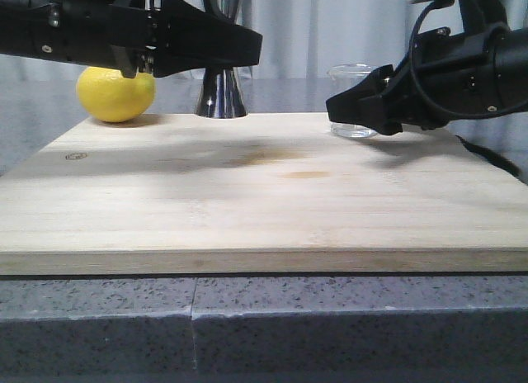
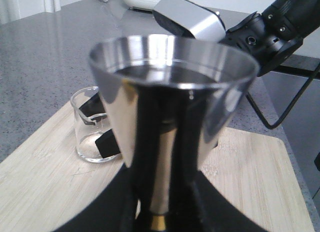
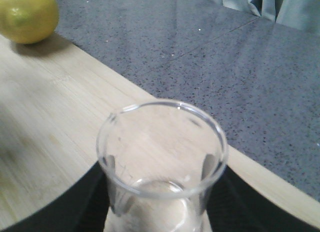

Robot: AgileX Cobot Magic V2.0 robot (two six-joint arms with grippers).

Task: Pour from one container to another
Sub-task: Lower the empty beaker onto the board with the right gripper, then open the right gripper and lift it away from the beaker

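The steel jigger (image 1: 221, 92) is held upright in the air above the wooden board (image 1: 247, 201). My left gripper (image 1: 239, 49) is shut on it. In the left wrist view the black fingers (image 2: 120, 207) press against both sides of the jigger (image 2: 170, 92) near its gold waist band. The clear glass beaker (image 1: 351, 102) stands on the board at the back right. My right gripper (image 1: 355, 111) is shut on the beaker, and its fingers (image 3: 85, 202) hug the walls of the beaker (image 3: 162, 157). Whether the beaker holds liquid is unclear.
A yellow lemon (image 1: 115, 94) lies at the board's back left corner, just left of the jigger. The board rests on a speckled grey counter (image 1: 264, 325). The right arm (image 2: 270, 32) reaches in from beyond the jigger in the left wrist view. Curtains hang behind.
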